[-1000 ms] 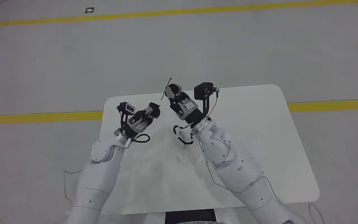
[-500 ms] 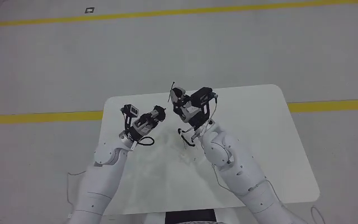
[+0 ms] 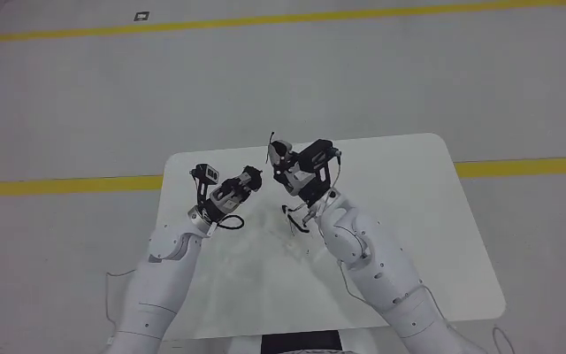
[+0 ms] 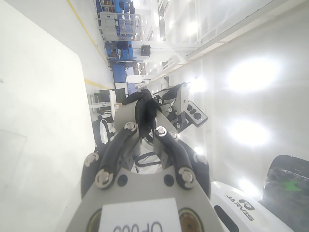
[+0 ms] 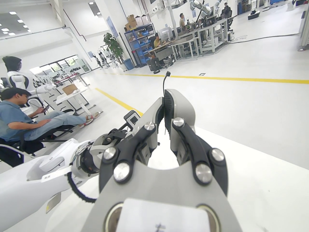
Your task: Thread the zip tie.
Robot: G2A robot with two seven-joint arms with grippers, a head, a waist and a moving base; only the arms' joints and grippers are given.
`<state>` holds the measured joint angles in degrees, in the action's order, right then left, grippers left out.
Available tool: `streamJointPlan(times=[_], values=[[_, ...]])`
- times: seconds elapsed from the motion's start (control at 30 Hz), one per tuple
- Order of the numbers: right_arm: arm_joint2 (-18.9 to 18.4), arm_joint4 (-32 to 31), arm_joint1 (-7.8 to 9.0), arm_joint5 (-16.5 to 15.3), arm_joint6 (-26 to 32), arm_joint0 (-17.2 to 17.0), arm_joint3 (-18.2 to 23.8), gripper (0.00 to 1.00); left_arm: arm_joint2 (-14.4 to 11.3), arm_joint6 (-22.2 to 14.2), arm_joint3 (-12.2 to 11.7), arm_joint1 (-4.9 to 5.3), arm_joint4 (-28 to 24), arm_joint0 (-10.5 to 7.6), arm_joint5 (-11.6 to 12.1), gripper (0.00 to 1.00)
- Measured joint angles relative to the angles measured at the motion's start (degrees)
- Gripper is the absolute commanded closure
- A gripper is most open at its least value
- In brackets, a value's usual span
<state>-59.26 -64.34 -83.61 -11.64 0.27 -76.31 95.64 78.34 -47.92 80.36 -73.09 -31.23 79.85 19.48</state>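
- right jaws clamped on the zip tie [image 5: 164, 84]; its head end sticks out past their tips.
- left jaws together, near the right jaws, both held above the bench [image 3: 407, 186].

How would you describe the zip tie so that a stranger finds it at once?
Look over the far part of the white table. There the right gripper is shut on the zip tie, a thin black strip sticking out beyond it. Unlike the ribbed cable, it is slender and ends in a small head.
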Motion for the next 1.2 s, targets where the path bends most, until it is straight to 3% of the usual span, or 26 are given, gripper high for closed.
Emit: streamJointPlan(times=[0.53, 1.2], values=[[0.88, -0.88, 0.32, -0.09, 0.56, -1.26, 1.41, 1.0, 0.0, 0.0, 0.0, 0.0, 0.0, 0.0, 0.0, 1.0], [2.29, -1.66, 0.24, 1.14, -0.73, -0.51, -0.32, 1.0, 0.0, 0.0, 0.0, 0.0, 0.0, 0.0, 0.0, 1.0]])
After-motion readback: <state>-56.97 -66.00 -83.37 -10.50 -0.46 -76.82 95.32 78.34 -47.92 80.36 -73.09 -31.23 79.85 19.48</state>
